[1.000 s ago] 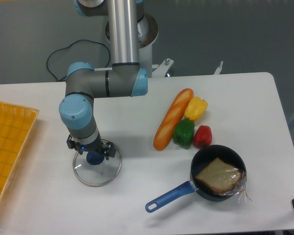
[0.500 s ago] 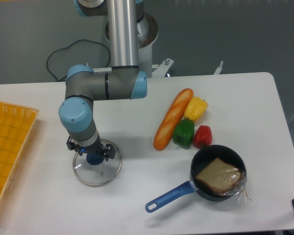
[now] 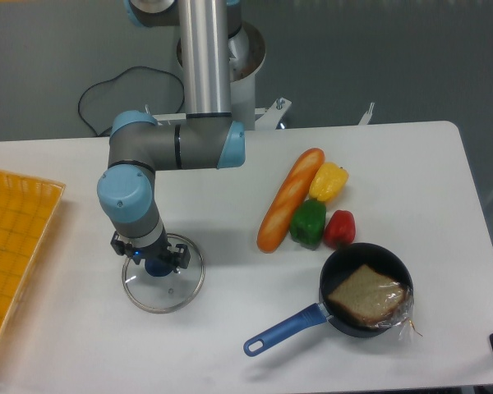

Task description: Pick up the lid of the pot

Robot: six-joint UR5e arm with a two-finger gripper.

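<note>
The gripper (image 3: 150, 251) points down over the pot lid at the left of the table, its two fingers spread apart. The clear glass pot lid (image 3: 166, 296) lies flat, with a thin metal rim. Its round dark blue knob (image 3: 158, 268) shows just below and between the fingertips in the view. The gripper body covers the back part of the lid. Whether the fingertips are level with the knob or still above it cannot be told.
A yellow crate (image 3: 18, 246) stands at the left edge. Right of centre lie a baguette (image 3: 290, 201), a yellow pepper (image 3: 329, 181), a green pepper (image 3: 309, 222) and a red one (image 3: 340, 229). A black pan (image 3: 340, 269) with wrapped bread (image 3: 366, 295) sits at the front right, its blue handle pointing left.
The gripper has come down slightly over the lid, and the arm behind it has shifted a little left. The lid and the other objects have stayed put.
</note>
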